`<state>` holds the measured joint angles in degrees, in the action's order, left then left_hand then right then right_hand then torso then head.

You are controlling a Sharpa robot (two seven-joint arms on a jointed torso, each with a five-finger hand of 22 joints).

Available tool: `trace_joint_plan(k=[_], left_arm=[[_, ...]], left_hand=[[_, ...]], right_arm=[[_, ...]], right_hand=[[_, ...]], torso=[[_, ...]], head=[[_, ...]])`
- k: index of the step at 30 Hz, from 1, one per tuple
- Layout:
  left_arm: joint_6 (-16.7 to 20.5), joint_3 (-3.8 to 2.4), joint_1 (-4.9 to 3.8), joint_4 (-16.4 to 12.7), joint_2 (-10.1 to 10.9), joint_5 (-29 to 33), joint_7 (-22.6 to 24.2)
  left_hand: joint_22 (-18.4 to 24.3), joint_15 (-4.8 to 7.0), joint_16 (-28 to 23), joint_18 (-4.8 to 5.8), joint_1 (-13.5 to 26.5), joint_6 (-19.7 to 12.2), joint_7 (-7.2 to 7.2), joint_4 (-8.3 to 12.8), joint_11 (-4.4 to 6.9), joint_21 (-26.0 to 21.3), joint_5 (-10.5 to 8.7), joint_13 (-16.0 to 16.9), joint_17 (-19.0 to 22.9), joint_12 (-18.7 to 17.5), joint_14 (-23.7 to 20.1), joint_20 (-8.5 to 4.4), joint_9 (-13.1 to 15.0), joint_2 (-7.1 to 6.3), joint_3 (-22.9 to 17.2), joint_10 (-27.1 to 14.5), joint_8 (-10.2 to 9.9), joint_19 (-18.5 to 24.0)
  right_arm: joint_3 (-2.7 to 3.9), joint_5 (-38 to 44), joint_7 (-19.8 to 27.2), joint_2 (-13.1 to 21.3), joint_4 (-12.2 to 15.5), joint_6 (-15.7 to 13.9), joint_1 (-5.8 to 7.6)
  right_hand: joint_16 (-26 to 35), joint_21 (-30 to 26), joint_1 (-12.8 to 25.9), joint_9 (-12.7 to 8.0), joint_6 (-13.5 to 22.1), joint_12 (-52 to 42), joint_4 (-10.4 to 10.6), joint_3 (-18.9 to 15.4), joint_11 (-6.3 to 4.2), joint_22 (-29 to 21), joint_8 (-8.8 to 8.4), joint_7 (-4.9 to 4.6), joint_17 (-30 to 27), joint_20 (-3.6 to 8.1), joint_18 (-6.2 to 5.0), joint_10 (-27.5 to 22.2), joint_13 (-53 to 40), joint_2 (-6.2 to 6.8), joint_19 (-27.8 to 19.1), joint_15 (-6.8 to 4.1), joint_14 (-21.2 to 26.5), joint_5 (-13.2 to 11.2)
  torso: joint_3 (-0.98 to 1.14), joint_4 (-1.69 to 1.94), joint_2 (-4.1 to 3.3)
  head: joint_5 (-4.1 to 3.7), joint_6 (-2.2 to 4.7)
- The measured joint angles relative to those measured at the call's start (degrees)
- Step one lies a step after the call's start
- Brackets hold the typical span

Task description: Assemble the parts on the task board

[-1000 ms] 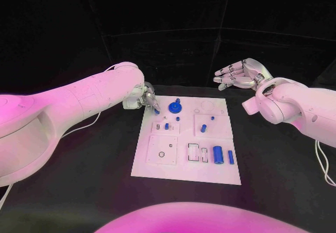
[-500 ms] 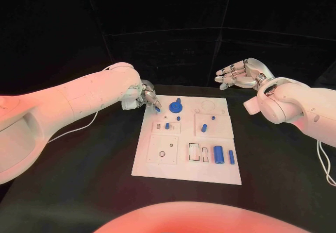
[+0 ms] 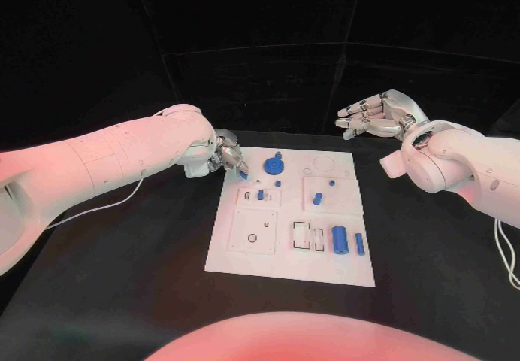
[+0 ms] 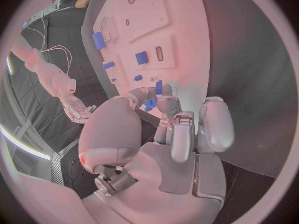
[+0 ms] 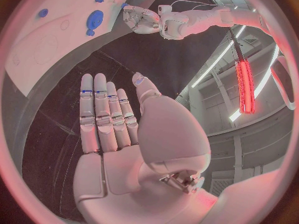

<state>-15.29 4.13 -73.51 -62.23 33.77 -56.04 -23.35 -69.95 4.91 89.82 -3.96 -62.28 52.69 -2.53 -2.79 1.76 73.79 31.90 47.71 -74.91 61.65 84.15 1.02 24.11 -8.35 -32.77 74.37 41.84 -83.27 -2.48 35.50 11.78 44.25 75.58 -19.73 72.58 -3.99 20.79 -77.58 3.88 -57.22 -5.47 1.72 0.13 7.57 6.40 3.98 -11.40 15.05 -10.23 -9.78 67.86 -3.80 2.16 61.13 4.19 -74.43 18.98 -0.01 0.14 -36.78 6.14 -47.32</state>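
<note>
Pinching a small blue part (image 4: 159,87) in my left hand (image 3: 225,153), I hold it at the task board's (image 3: 284,259) far left corner. My right hand (image 3: 374,114) hangs empty off the board, fingers straight and spread.

Table: we see a black table (image 3: 130,248) filling the lower and middle frame of the head view.
Backdrop: we see dark curtain panels (image 3: 260,68) across the upper frame.

Black table (image 3: 130,248) w/ white task board (image 3: 244,256) mid-table
</note>
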Motion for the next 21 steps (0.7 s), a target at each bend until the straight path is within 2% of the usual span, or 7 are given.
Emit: trace_joint_plan(k=[4, 11, 16, 21], left_arm=[[1.5, 1.36, 0.07, -2.7, 1.3, 0.0, -0.1], [5.2, 2.75, 0.75, -7.3, 3.6, -0.7, -0.2], [8.3, 3.13, 1.16, -9.2, 4.6, -1.4, -0.2], [10.7, 3.23, 1.45, -10.8, 5.0, -1.9, -0.2]], left_hand=[[-0.5, 0.04, 0.0, 0.00, 0.1, 0.4, 0.16, 0.2, 0.21, 0.4, 1.21, 0.6, 0.0, 0.0, 0.0, 0.00, -0.1, -0.33, 0.2, 0.4, -0.1, 0.0], [-0.8, 0.21, 0.0, 0.00, 0.1, 0.8, 0.19, 0.4, 0.28, 0.6, 2.07, 1.1, 0.0, 0.5, -0.2, -0.20, -0.1, -0.32, 0.4, 0.9, -0.4, -0.2], [-1.0, 0.21, 0.0, 0.00, 0.1, 1.2, 0.38, 0.4, 0.09, 0.8, 2.32, 1.4, 0.0, 0.5, -0.2, -0.20, -0.2, -0.32, 0.4, 1.1, -0.4, -0.2], [-1.1, 0.20, 0.0, 0.00, 0.1, 1.2, 0.38, 0.4, 0.30, 0.8, 2.39, 1.6, 0.0, 0.8, -0.2, -0.20, -0.2, -0.32, 0.4, 1.3, -0.4, -0.2]], right_arm=[[0.00, 0.0, 0.0, 0.1, 0.1, 0.0, 0.00], [0.00, 0.0, 0.0, 0.2, 0.1, 0.0, 0.00], [0.00, 0.0, 0.0, 0.2, 0.1, 0.0, 0.00], [0.00, 0.0, 0.0, 0.3, 0.2, 0.0, 0.00]], right_hand=[[0.0, 0.0, 0.0, 0.0, 0.0, 0.0, 0.0, 0.0, 0.00, 0.0, 0.00, 0.00, 0.0, 0.00, 0.00, 0.0, 0.0, 0.00, 0.0, 0.00, 0.0, 0.0], [0.0, 0.0, 0.0, 0.0, 0.0, 0.0, 0.0, 0.0, 0.00, 0.0, 0.00, 0.00, 0.0, 0.00, 0.00, 0.0, 0.0, 0.00, 0.0, 0.00, 0.0, 0.0], [0.0, 0.0, 0.0, 0.0, 0.0, 0.0, 0.0, 0.0, 0.00, 0.0, 0.00, 0.00, 0.0, 0.00, 0.00, 0.0, 0.0, 0.00, 0.0, 0.00, 0.0, 0.0], [0.0, 0.0, 0.0, 0.0, 0.0, 0.0, 0.0, 0.0, 0.00, 0.0, 0.00, 0.00, 0.0, 0.00, 0.00, 0.0, 0.0, 0.00, 0.0, 0.00, 0.0, 0.0]], torso=[[-0.01, -0.05, -0.01], [-0.03, -0.08, -0.01], [-0.03, -0.07, -0.02], [-0.04, -0.08, -0.05]], head=[[0.09, -0.03], [0.04, -0.16], [0.04, -0.10], [0.14, -0.03]])
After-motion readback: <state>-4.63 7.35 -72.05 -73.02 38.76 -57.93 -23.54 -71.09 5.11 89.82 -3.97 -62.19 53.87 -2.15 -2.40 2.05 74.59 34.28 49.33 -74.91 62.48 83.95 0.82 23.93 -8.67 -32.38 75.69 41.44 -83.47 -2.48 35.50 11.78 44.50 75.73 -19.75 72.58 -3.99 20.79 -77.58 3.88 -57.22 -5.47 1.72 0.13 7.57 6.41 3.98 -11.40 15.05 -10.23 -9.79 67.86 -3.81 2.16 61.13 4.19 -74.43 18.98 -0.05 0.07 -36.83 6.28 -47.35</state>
